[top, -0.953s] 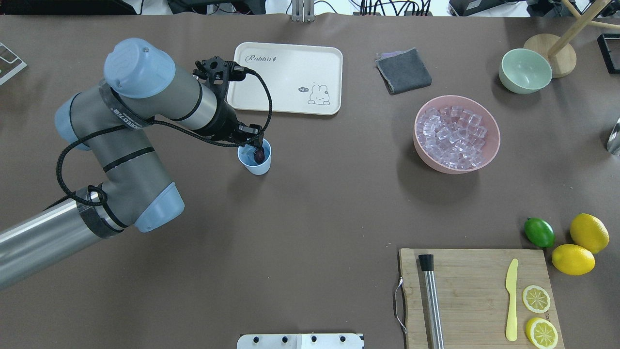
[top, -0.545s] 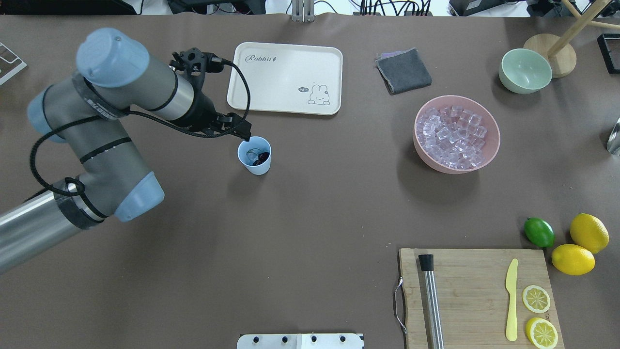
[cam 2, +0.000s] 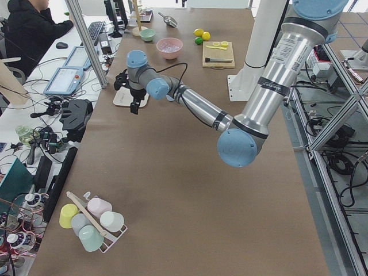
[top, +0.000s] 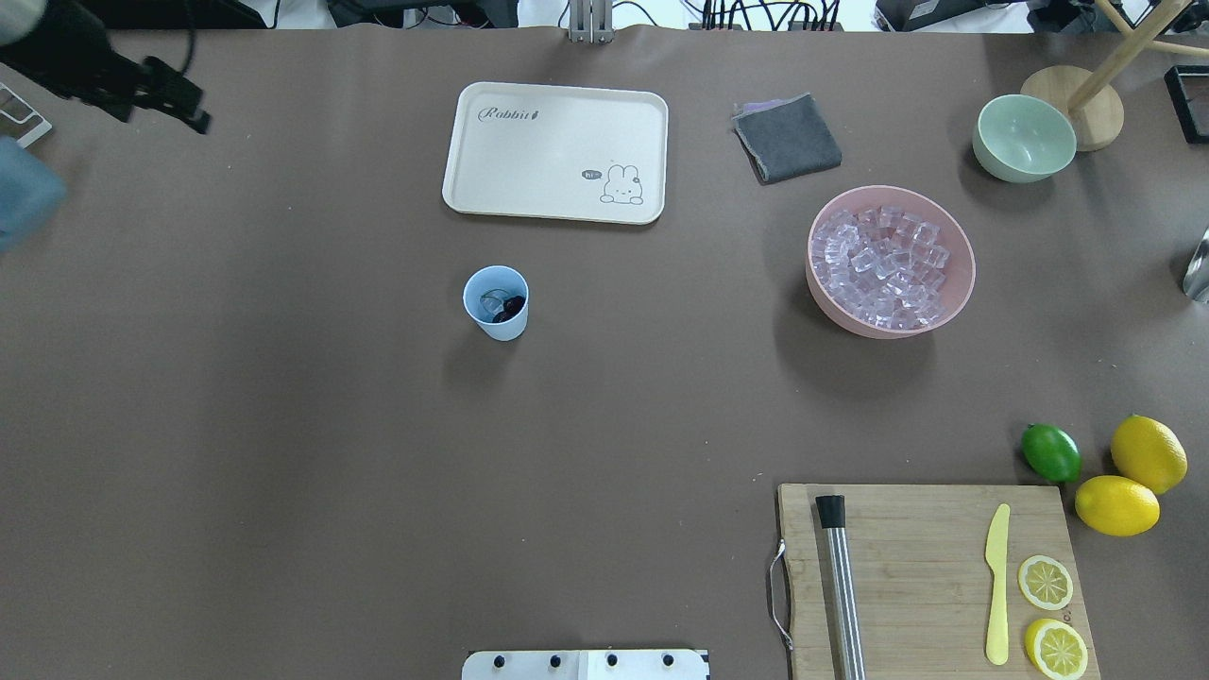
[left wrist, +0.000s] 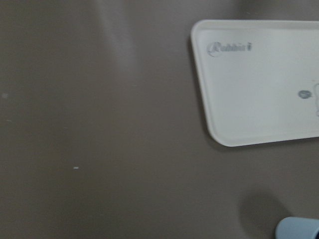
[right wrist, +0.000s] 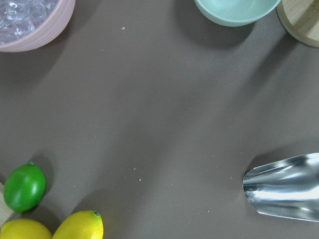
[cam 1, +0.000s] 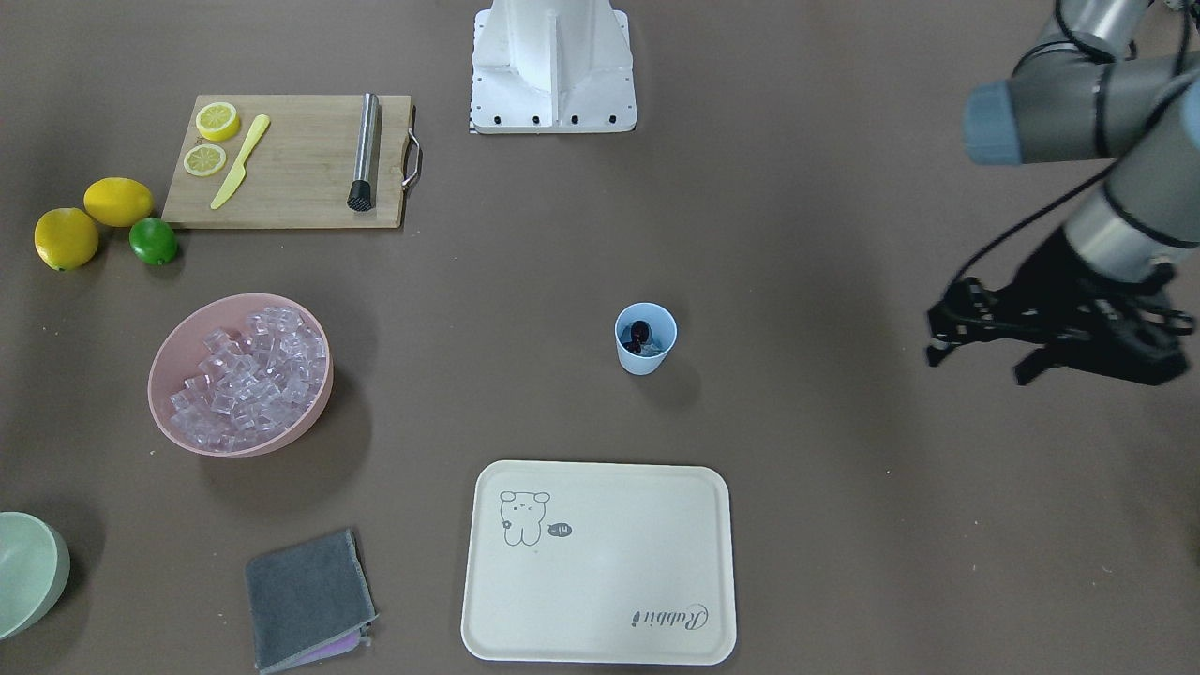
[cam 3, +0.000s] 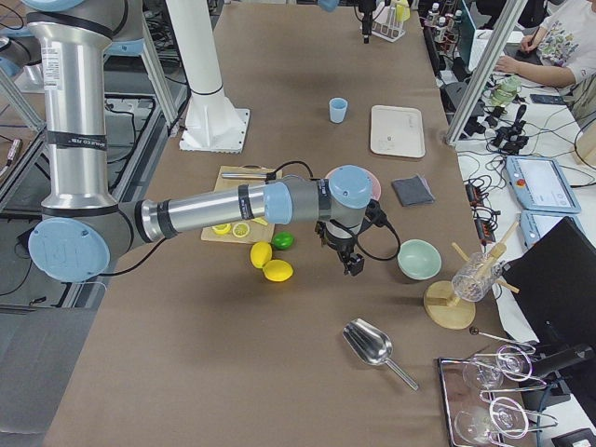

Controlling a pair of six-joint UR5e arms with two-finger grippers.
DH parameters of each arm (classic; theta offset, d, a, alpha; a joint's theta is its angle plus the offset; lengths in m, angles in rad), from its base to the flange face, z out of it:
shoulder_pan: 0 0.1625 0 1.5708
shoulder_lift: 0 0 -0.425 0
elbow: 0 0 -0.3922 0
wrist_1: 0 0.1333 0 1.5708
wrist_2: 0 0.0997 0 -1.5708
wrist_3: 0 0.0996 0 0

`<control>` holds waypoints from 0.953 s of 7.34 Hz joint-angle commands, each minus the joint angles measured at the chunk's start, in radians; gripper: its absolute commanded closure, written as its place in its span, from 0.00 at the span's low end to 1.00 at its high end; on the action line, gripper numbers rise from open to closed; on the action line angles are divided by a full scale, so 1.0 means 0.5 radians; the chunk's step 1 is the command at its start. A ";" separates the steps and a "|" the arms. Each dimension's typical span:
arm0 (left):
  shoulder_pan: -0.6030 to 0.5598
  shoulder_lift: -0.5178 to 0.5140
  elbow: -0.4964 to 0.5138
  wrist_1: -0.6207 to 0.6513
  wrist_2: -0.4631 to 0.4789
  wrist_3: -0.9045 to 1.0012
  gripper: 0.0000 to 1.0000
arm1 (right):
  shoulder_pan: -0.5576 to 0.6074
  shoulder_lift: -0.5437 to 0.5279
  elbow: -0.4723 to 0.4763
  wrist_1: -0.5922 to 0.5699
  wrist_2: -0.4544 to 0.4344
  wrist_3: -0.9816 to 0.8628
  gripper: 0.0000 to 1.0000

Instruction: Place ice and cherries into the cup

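A: Any writing to read?
B: Only on the cream tray point(top: 555, 151), upper middle of the overhead view: "Rabbit" in script at one corner, and a small "hi" bubble beside a drawn rabbit.
A: And the surface?
B: A matte brown table point(top: 283, 425), plain and smooth. The side views show desks with screens and cables along one edge.
A: Where are the task's things?
B: The cup point(top: 496, 304) stands upright just below the tray – smooth light-blue plastic, tapering. The cherries point(top: 513, 305) lie inside it, dark and glossy. The ice point(top: 883, 260), glassy cubes, fills a pink bowl point(top: 959, 293) at centre right.
A: The grippers?
B: The left gripper point(top: 196, 106) hangs at the upper left corner, well away from the cup, fingers spread and holding nothing. The right gripper point(cam 3: 354, 268) shows only in the right side view – it hangs wide open above the table, holding nothing. Its camera sees a shiny metal scoop point(right wrist: 284, 186) at lower right
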 commanded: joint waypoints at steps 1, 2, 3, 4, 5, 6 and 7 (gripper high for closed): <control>-0.505 0.260 0.051 0.296 -0.164 0.890 0.02 | -0.001 0.001 0.004 0.000 -0.001 -0.011 0.01; -0.562 0.390 0.061 0.282 -0.299 0.984 0.02 | -0.001 0.004 0.001 0.003 -0.010 -0.017 0.01; -0.626 0.406 0.052 0.272 -0.298 0.985 0.02 | -0.001 0.007 0.001 0.003 -0.013 -0.020 0.01; -0.651 0.379 0.064 0.275 -0.285 0.970 0.02 | 0.002 0.004 0.001 0.003 -0.013 -0.020 0.01; -0.657 0.436 0.073 0.187 -0.231 0.958 0.02 | 0.002 0.001 0.013 0.003 -0.013 -0.017 0.01; -0.664 0.452 0.058 0.040 -0.203 0.952 0.02 | 0.018 0.001 0.022 0.003 -0.013 -0.017 0.01; -0.658 0.440 0.101 0.018 -0.187 0.955 0.02 | 0.079 0.001 0.022 0.000 -0.013 -0.026 0.01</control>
